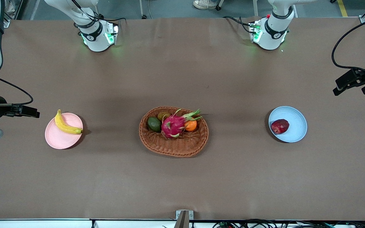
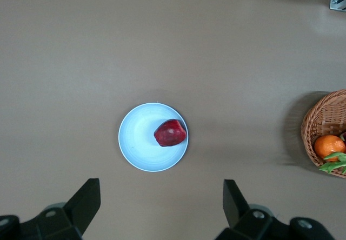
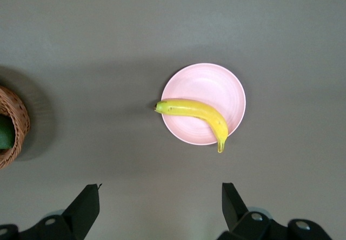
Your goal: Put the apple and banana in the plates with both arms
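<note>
- The banana (image 1: 66,124) lies across the pink plate (image 1: 59,137) at the middle left of the front frame, toward the right arm's end of the surface (image 1: 182,183); both of its dark tips reach out over the plate's rim.
- The right claw (image 1: 27,111) hangs at the far left edge of the front frame, up in the air and just off the pink plate's edge, apart from the banana and holding nothing.
- In the right wrist frame the right claw's two fingers (image 3: 86,205) stand spread wide at the bottom corners, released, with the pink plate and banana in the centre of the frame between and above them.
- The apple (image 1: 280,126) sits in the blue plate (image 1: 296,123) at the middle right of the front frame, toward the left arm's end of the surface, resting on the plate's side that faces the basket (image 1: 173,146).
- The left claw (image 1: 352,84) hangs at the far right edge of the front frame, higher in the frame than the blue plate and clear of it, empty.
- In the left wrist frame the left claw's fingers (image 2: 86,199) are likewise parted wide at the bottom, with the blue plate and apple centred above the gap.
- The woven basket sits in the middle of the front frame between the two plates, well apart from each, holding a dragon fruit (image 1: 173,124), an orange (image 1: 191,125), an avocado (image 1: 154,124) and a brownish fruit (image 1: 163,116).
</note>
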{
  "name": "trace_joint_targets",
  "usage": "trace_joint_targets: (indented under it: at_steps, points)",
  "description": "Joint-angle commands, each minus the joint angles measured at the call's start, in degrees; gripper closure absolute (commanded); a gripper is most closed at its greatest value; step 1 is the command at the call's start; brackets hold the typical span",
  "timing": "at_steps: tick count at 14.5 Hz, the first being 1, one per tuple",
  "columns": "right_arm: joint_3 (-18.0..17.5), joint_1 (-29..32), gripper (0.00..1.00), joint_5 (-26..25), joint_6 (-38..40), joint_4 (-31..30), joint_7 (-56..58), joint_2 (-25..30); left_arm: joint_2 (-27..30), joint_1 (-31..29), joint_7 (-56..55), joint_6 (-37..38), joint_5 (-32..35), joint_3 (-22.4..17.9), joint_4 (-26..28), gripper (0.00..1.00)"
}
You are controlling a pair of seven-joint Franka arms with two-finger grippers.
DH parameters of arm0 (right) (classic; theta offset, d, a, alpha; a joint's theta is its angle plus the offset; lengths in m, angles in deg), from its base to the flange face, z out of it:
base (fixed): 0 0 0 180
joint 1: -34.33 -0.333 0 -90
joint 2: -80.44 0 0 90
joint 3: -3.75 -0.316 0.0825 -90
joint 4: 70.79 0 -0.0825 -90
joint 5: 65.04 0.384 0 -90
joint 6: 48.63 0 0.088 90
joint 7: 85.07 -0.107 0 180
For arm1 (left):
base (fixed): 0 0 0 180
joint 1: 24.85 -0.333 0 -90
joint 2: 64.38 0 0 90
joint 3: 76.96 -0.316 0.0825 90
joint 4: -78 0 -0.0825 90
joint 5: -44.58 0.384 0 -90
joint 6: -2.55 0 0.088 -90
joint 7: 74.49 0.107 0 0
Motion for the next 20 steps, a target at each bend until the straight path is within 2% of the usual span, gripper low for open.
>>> trace_joint_targets:
  at_steps: [1,4,11,20]
  points:
    - [0.13,-0.28,0.0,0.14,1.99,0.17,-0.59,1.49,-0.54,-0.21,0.73,1.56,-0.38,0.22,-1.5,0.0]
    - [0.13,-0.28,0.0,0.05,2.61,-2.11,-0.33,4.57,-0.54,-0.21,0.64,2.88,-0.3,0.14,-1.59,0.0]
    - [0.65,-1.43,0.0,-0.74,-0.73,-16.08,-0.33,18.01,-0.54,-0.21,1.95,5.33,2.16,0.31,-1.32,0.0]
    - [1.79,-1.87,0.0,-2.06,2.17,-18.73,-0.33,24.79,-0.54,-0.12,3.36,6.39,2.34,0.57,-1.24,0.0]
